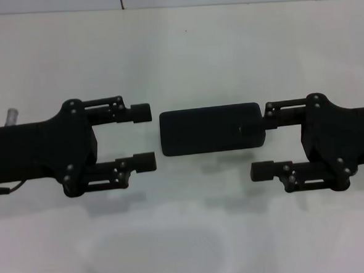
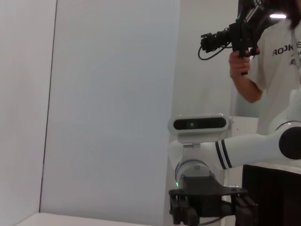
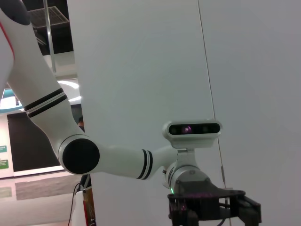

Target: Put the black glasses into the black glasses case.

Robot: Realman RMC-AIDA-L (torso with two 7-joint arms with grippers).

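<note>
- Glasses case (image 1: 210,129): you have it lying closed and flat on the white table (image 1: 177,56), centre.
- Left gripper (image 1: 143,137): fingers spread, holding nothing, just left of the case.
- Right gripper (image 1: 261,146): fingers spread; far finger overlaps the case's right end.

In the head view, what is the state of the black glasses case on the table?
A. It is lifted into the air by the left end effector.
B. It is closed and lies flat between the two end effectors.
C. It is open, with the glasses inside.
B: the black glasses case lies flat with its lid down, between the open left end effector and the open right end effector; no glasses show.
</note>
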